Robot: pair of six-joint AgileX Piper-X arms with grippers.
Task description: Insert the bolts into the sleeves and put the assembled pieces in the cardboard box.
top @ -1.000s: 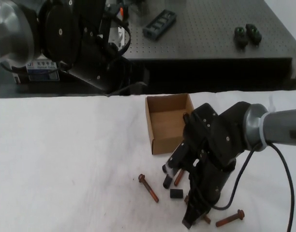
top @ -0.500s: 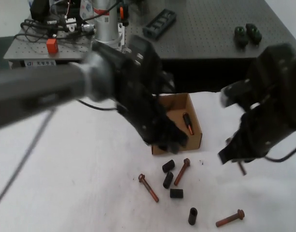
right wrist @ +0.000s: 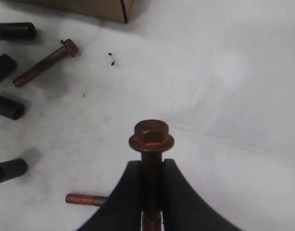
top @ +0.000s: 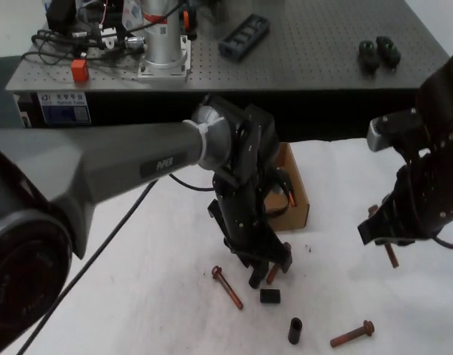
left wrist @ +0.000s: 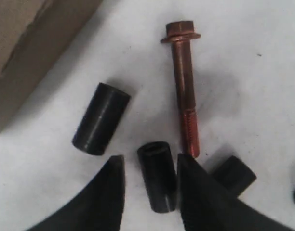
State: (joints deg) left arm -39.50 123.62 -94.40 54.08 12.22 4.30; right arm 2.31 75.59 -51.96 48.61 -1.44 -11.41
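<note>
**Left end effector (left wrist: 150,164).** It stands open over the cluster of parts at lower centre of the high view. Its fingers (left wrist: 106,192) stand either side of a sleeve (left wrist: 158,185) that lies flat on the counter (top: 152,310), and we see no firm grip yet. Just beside this sleeve lie a loose bolt (left wrist: 183,91), a second sleeve (left wrist: 100,119) and a third sleeve (left wrist: 234,174), the last partly under one finger. The box (top: 299,208) sits just behind the cluster at frame centre, with a copper-coloured piece (top: 289,194) showing inside.

**Right end effector (right wrist: 151,166).** At the right edge of the high view, well apart from the cluster, it is clamped on the shank of a held bolt (right wrist: 151,137). The bolt's head stands clear of the fingertips.

**Step in hand.** We judge it to be picking up the sleeve for mating with the held bolt. To do it well:
- We would close across the sleeve's middle, so the round wall cannot roll or squirt out.
- We would keep the fingers off the third sleeve and the loose bolt.
- We would leave both bore ends uncovered and lift straight up.
- Bore and bolt should share one axis before any push, with the threaded end presented first.
</note>
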